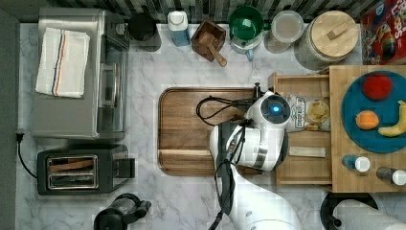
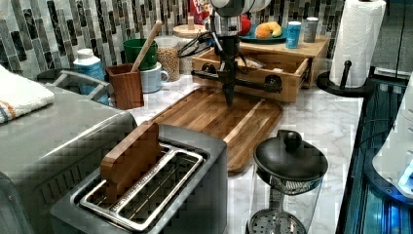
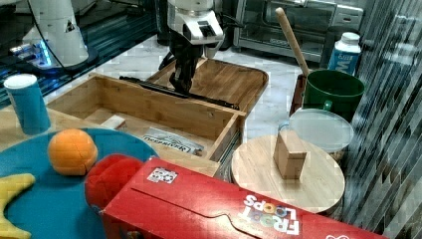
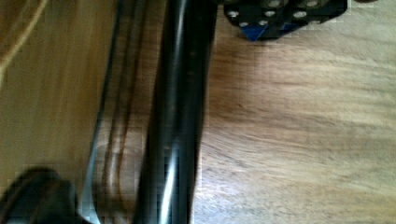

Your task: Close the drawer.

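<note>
Left view: the hand [image 2: 228, 92], grip state unreadable, hangs by the open drawer's [image 2: 253, 73] black handle [image 2: 243, 82]; push squarely, mid-front, steadily.

The red cereal box [image 3: 214, 204] lying in the foreground of the right view is showing "FROOT LOOPS" in white letters, printed upside down as that view shows it, and it is carrying a small white square code label near its upper edge. The snack bag [image 3: 171, 141] lying inside the open drawer [image 3: 149, 102] is bearing a banner of print, but its letters are staying too blurred to read with certainty.
</note>
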{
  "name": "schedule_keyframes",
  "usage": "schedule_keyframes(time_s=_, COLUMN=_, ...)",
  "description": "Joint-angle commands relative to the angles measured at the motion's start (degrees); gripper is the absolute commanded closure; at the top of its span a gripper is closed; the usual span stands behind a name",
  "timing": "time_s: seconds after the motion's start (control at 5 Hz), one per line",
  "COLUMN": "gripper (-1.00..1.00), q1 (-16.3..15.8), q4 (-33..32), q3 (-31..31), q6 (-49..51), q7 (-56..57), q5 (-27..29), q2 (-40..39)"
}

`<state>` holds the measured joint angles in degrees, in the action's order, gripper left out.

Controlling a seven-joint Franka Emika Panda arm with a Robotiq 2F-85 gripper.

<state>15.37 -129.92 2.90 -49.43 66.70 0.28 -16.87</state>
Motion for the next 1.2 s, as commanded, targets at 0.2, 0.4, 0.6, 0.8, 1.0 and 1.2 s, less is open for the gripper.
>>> schedule_keyframes(time_s=0.2, gripper=1.00, q1=9.2, q4=13.0, q3=-4.4, q6=5.3, q7=12.8, q5=0.7, q2=-0.6)
schedule_keyframes(time_s=0.4, gripper=1.00, q1=12.0, q4=14.6, q3=-4.7, q6=3.4, q7=15.1, q5=3.0, q2=-1.8)
schedule_keyframes(time_s=0.6, gripper=1.00, q1=14.4, q4=19.0, q3=-5.3, q6=4.9, q7=17.7, q5=4.0, q2=-4.5)
schedule_keyframes(time_s=0.8, gripper=1.00, q1=16.6, q4=23.6, q3=-5.7, q6=5.0, q7=17.9, q5=2.3, q2=-7.8)
schedule_keyframes(time_s=1.0, gripper=1.00, q1=17.2, q4=24.4, q3=-7.7, q6=1.7, q7=17.9, q5=0.9, q2=-8.2)
schedule_keyframes(time_s=1.2, gripper=1.00, q1=17.4, q4=27.8, q3=-9.7, q6=0.7, q7=18.1, q5=-0.5, q2=-10.3)
